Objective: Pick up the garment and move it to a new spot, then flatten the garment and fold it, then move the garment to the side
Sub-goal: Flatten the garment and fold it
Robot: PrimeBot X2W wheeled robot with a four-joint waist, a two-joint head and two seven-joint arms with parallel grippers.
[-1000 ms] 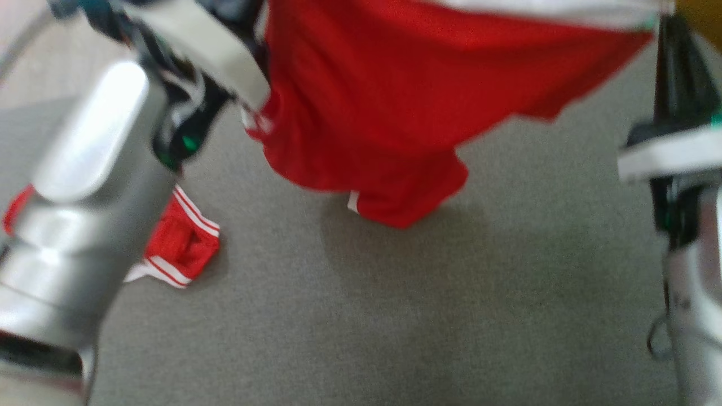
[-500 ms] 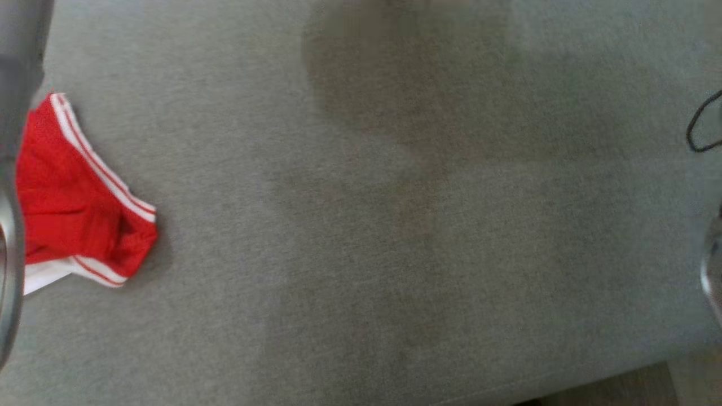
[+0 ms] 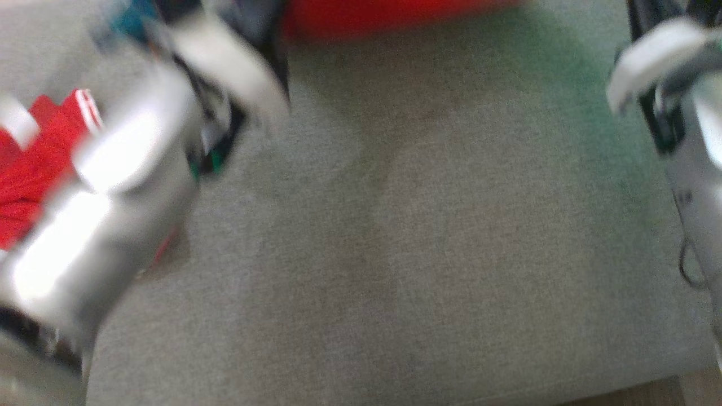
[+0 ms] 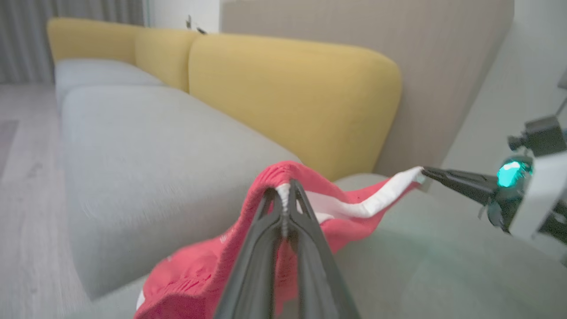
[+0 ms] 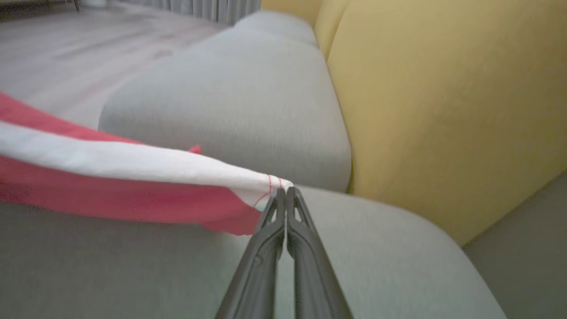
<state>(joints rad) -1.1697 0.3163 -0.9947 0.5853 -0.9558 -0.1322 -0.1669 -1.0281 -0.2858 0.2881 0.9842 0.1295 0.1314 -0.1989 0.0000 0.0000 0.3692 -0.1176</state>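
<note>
From the head: steeply down onto the grey fabric sofa seat (image 3: pixel 428 254). From both wrists: low, close over that seat, beside the mustard-yellow padded backrest (image 4: pixel 288 93), sharing the red white-banded garment (image 5: pixel 110 161).

The garment (image 4: pixel 195 274) hangs between the left gripper (image 4: pixel 287 190) and the right gripper (image 5: pixel 283 191), each pinching one end of its band, above the sofa seat (image 3: pixel 423 254). The back cushions (image 4: pixel 301 97) stand behind the seat. A second garment (image 3: pixel 34 163) lies on the seat at the robot's left, partly behind the left forearm (image 3: pixel 101 225).
</note>
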